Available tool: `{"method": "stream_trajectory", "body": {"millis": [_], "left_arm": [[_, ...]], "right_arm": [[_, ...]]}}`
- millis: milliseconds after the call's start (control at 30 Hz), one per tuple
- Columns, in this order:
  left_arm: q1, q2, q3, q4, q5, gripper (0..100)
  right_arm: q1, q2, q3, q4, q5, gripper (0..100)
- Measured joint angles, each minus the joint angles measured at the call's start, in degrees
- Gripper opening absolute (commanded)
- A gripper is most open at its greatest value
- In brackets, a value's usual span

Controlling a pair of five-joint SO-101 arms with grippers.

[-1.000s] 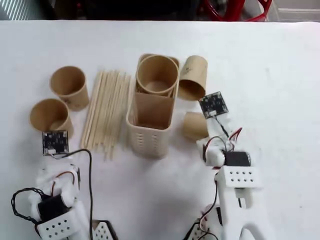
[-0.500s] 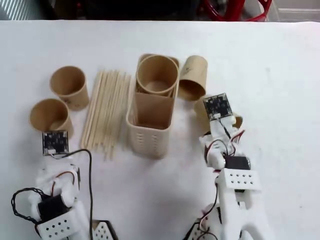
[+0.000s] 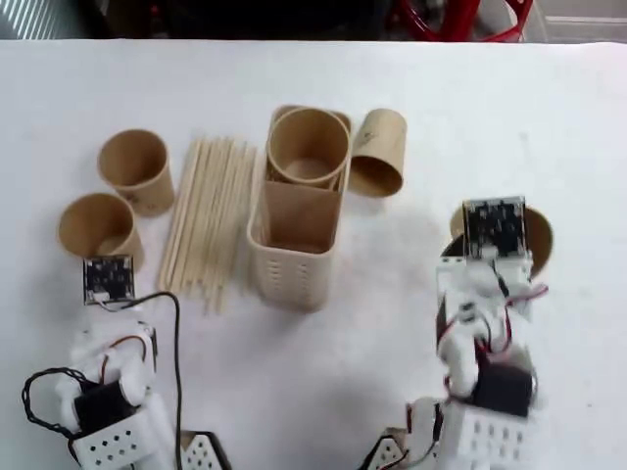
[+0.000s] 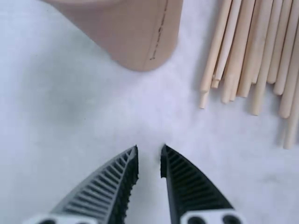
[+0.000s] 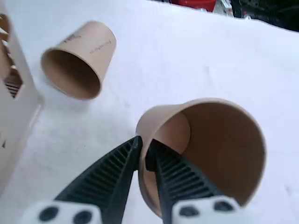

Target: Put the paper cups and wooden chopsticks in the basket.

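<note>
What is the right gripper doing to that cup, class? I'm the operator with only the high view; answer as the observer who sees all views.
Observer: The right gripper is shut on the rim of the paper cup, one finger inside, one outside.
Operator: Is the cup upright?
Observer: No, it is tilted, its mouth turned toward the gripper.
Operator: And the left gripper?
Observer: The left gripper holds nothing; its fingers stand slightly apart over bare table, short of another cup and the chopsticks.
</note>
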Motion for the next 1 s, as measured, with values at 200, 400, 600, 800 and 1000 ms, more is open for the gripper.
{"method": "stream_trajectory", "body": {"millis": [200, 400, 600, 800, 1000], "left_arm": [[0.0, 0.0, 0.0, 0.0, 0.0, 10], [0.0, 0.0, 0.0, 0.0, 0.0, 10], [0.0, 0.0, 0.0, 0.0, 0.0, 10], [0.0, 0.0, 0.0, 0.0, 0.0, 10], [0.0, 0.0, 0.0, 0.0, 0.0, 10]], "right_arm": [[-5.6, -3.3, -15.5, 14.2, 0.0, 1.7], [-9.8, 6.9, -30.1, 19.5, 0.0, 1.7], [-15.9, 19.3, -46.2, 21.8, -0.1, 1.7], [-24.7, 29.4, -60.8, 20.7, -0.1, 1.7], [-30.9, 40.6, -63.9, 9.8, -0.1, 1.7]]}}
